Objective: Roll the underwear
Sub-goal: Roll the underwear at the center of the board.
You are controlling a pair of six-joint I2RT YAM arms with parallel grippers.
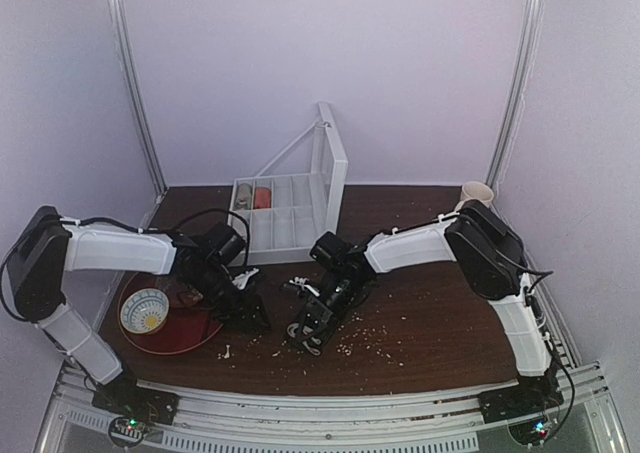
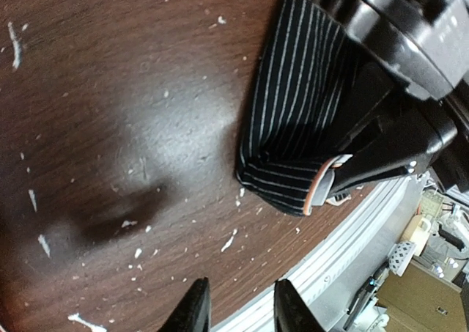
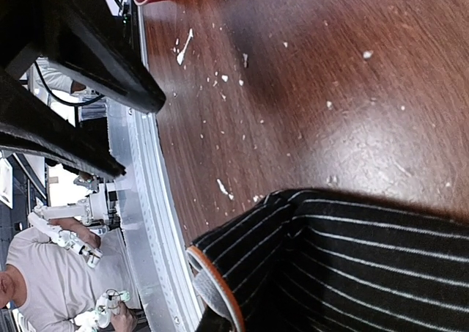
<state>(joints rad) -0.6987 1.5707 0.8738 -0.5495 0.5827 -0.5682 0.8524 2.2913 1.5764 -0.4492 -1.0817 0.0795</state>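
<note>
The underwear (image 2: 293, 119) is a bunched black pinstriped bundle with an orange-edged pale hem (image 2: 320, 193), lying on the brown table near its front edge. In the top view it sits under my right gripper (image 1: 308, 330), which is shut on it. In the left wrist view the right gripper's black body (image 2: 396, 127) covers the bundle's right side. In the right wrist view the fabric (image 3: 352, 266) fills the lower right and hides that gripper's own fingers. My left gripper (image 2: 242, 310) is open and empty, just left of the bundle and apart from it (image 1: 247, 311).
A red plate (image 1: 190, 335) holding a white bowl (image 1: 145, 310) lies at the left. A clear compartment box (image 1: 285, 218) with its lid raised stands at the back. A paper cup (image 1: 477, 193) is at the back right. White crumbs (image 1: 370, 338) are scattered over the table.
</note>
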